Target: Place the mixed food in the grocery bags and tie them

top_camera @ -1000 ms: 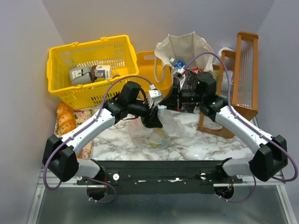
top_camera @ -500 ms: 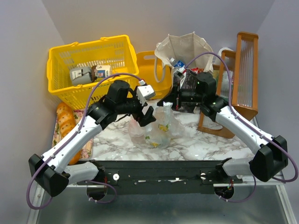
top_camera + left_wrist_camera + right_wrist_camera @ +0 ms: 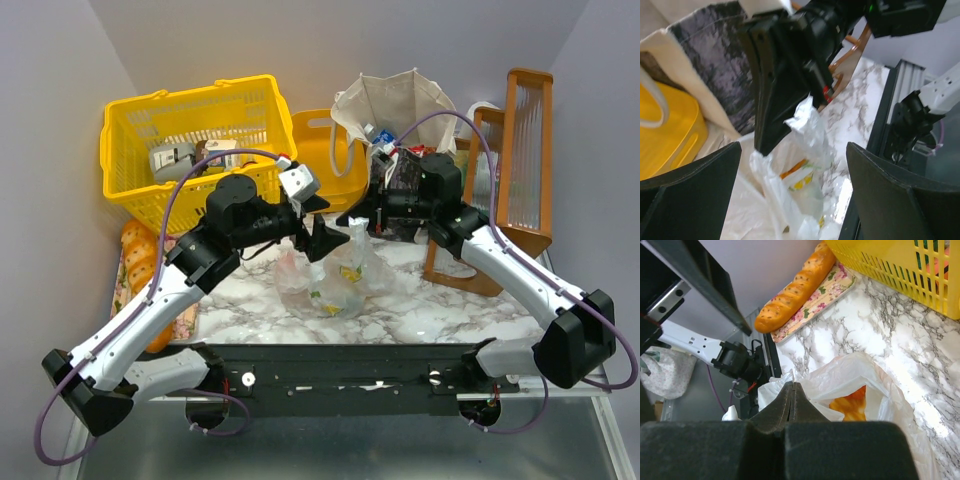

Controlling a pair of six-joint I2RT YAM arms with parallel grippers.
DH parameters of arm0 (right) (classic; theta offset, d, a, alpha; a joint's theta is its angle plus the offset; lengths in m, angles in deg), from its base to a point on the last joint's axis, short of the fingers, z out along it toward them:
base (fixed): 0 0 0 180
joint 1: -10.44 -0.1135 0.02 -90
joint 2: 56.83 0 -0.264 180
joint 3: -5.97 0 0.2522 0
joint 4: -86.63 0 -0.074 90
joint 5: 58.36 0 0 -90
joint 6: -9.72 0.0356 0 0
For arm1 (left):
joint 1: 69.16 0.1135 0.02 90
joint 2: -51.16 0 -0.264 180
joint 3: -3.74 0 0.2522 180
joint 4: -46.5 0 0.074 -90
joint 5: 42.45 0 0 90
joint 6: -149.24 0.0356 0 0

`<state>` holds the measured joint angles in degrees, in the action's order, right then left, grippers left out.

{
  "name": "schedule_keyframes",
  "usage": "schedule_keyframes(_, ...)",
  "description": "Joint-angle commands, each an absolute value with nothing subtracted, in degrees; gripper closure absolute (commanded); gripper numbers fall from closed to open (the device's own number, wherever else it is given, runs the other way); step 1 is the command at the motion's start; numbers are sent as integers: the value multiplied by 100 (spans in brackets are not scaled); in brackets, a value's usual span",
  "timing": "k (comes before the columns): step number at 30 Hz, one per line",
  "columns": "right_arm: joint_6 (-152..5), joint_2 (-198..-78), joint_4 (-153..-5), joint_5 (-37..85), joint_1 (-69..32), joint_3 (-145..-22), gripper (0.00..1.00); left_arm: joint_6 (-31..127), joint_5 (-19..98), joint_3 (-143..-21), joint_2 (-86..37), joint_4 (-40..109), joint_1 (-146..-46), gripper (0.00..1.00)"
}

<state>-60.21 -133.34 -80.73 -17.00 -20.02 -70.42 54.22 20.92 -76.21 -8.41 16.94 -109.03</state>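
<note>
The translucent white plastic bag (image 3: pixel 330 278) with yellow-green prints sits on the marble table, with an orange (image 3: pixel 852 409) showing inside it. My right gripper (image 3: pixel 352 216) is shut on the bag's top edge and holds it up; its jaws (image 3: pixel 792 386) show pressed together on the film. My left gripper (image 3: pixel 322 224) is wide open just left of the bag, touching nothing. The bag (image 3: pixel 795 190) lies beyond its spread fingers (image 3: pixel 690 200). The beige canvas tote (image 3: pixel 395 100) stands behind, with a water bottle (image 3: pixel 376 136) and red packets (image 3: pixel 410 152) in it.
A large yellow basket (image 3: pixel 130 165) with grey and white cartons stands at the back left. A smaller yellow basket (image 3: pixel 318 135) is beside the tote. Bread loaves (image 3: pixel 140 255) lie on a floral cloth at the left. A wooden rack (image 3: pixel 525 160) stands at the right.
My left gripper has opened, let go of the plastic bag and drawn back up and to the left. The right gripper has kept its hold on the bag's top.
</note>
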Motion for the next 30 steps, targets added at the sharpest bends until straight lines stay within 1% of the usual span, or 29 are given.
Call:
schedule_keyframes(1, -6024, -13356, -7978, -1591, -2050, -7195, 99, 4966, 1872, -7743, -1228, 2509, -11020, 6)
schedule_keyframes(3, -6024, -13347, -7978, -1599, -2041, -7204, 99, 4983, 1872, -7804, -1361, 2553, -11073, 6)
schedule_keyframes(8, -6033, -13356, -7978, -1617, -2041, -7213, 99, 5053, 1872, -7892, -1625, 2562, -11178, 16)
schedule_keyframes(9, -6033, -13356, -7978, -1617, -2050, -7213, 99, 5062, 1916, -7884, -1634, 2562, -11187, 18)
schedule_keyframes(10, -6033, -13365, -7978, -1617, -2041, -7222, 99, 5062, 1925, -7884, -1669, 2579, -11205, 23)
schedule_keyframes(15, -6042, -13391, -7978, -1661, -2041, -7239, 99, 5054, 1960, -7866, -1722, 2623, -11240, 30)
schedule_keyframes(16, -6042, -13391, -7978, -1661, -2050, -7239, 99, 5054, 1978, -7857, -1748, 2641, -11240, 35)
schedule_keyframes(18, -6042, -13391, -7978, -1661, -2041, -7230, 99, 5045, 1960, -7849, -1765, 2649, -11257, 39)
schedule_keyframes(19, -6051, -13382, -7978, -1661, -2050, -7230, 99, 5027, 1925, -7840, -1800, 2650, -11275, 46)
schedule_keyframes(21, -6042, -13365, -7978, -1626, -2041, -7222, 99, 5010, 1881, -7814, -1810, 2650, -11292, 54)
schedule_keyframes(22, -6051, -13347, -7978, -1617, -2050, -7213, 99, 5001, 1881, -7805, -1801, 2658, -11301, 63)
schedule_keyframes(24, -6051, -13338, -7978, -1582, -2041, -7204, 99, 4983, 1846, -7761, -1783, 2685, -11310, 76)
schedule_keyframes(25, -6051, -13321, -7978, -1573, -2032, -7195, 99, 4975, 1837, -7743, -1757, 2702, -11310, 88)
schedule_keyframes(26, -6051, -13312, -7978, -1521, -2049, -7195, 99, 4966, 1854, -7708, -1731, 2728, -11310, 94)
schedule_keyframes(27, -6059, -13295, -7978, -1477, -2041, -7178, 99, 4966, 1889, -7691, -1713, 2720, -11310, 99)
schedule_keyframes(30, -6112, -13198, -7690, -1038, -2041, -7186, 99, 5062, 2239, -7629, -1555, 2597, -11310, 100)
